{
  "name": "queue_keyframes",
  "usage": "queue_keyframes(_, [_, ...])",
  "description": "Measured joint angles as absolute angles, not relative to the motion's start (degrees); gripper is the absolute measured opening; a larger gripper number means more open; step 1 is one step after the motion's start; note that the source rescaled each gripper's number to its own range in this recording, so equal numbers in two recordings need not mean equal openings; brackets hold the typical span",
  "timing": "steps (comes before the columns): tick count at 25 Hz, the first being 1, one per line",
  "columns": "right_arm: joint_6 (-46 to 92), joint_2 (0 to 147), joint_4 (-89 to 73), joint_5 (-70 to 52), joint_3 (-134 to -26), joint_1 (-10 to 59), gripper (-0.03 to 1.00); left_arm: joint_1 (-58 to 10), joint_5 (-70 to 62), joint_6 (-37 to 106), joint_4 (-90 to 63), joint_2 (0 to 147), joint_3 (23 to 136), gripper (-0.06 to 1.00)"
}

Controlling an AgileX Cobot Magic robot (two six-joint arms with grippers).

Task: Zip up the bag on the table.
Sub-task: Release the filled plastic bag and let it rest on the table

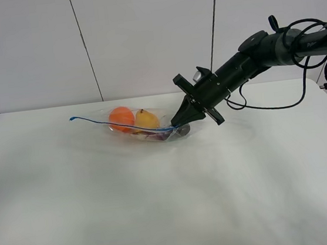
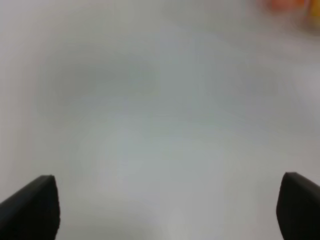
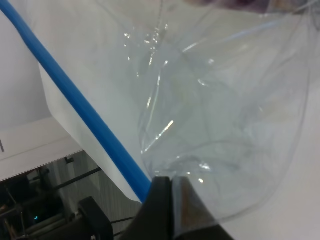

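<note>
**Asker:** On the table [image 1: 162, 217], what lay there, and what was it made of?

**Describer:** Toward the far middle of the wide white matte tabletop lay the bag [image 1: 134, 126], small, thin and see-through, its plastic creased and glinting. A blue zip strip [image 1: 92, 121] ran along its upper edge, sagging in a shallow curve from a free end on the left down to the right end.

**Asker:** And what was inside it?

**Describer:** A round orange toy fruit [image 1: 121, 116], a yellow pear-shaped one [image 1: 146, 119] just beside it, and something dark purple beneath them, only partly visible.

**Asker:** What were the grippers doing?

**Describer:** The right gripper [image 1: 180, 123], a black tapered tool on a black arm reaching in from the right, was pressed together on the right end of the bag. In the right wrist view its fingers [image 3: 162, 210] met where the blue strip ended, with clear wrinkled film bulging beyond them. The left gripper [image 2: 165, 210] was spread wide, its two dark fingertips [image 2: 35, 207] at opposite edges of the left wrist view, with only blurred white surface between them and a smear of orange and yellow in one corner.
</note>
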State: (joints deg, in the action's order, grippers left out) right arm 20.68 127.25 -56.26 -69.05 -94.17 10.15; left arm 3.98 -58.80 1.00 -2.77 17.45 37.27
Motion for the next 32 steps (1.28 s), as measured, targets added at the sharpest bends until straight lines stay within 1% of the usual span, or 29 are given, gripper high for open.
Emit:
queue_keyframes(2, [20.7,127.3,-56.3,-69.1,-94.2,10.2,0.0,4.0,-58.8,1.0,-2.8,11.5,37.3,1.0])
queue_keyframes(6, [20.7,127.3,-56.3,-69.1,-94.2,10.2,0.0,3.3,-58.8,1.0,-2.8,4.3,37.3,1.0])
queue_keyframes(12, [20.7,127.3,-56.3,-69.1,-94.2,10.2,0.0,-3.5,-58.8,1.0,-2.8,2.8,37.3,1.0])
queue_keyframes(14, [20.7,127.3,-56.3,-69.1,-94.2,10.2,0.0,-4.7,-58.8,1.0,-2.8,2.7,37.3,1.0])
queue_keyframes(18, [20.7,127.3,-56.3,-69.1,-94.2,10.2,0.0,-5.1,-58.8,1.0,-2.7,2.7,37.0,1.0])
queue_keyframes(22, [20.7,127.3,-56.3,-69.1,-94.2,10.2,0.0,-5.1,-61.1,1.2,-2.4,2.6,34.3,1.0])
queue_keyframes(28, [20.7,127.3,-56.3,-69.1,-94.2,10.2,0.0,-5.1,-61.4,1.6,-2.3,2.5,34.1,1.0])
queue_keyframes(32, [20.7,127.3,-56.3,-69.1,-94.2,10.2,0.0,-5.1,-61.4,2.1,-2.2,0.0,34.0,1.0])
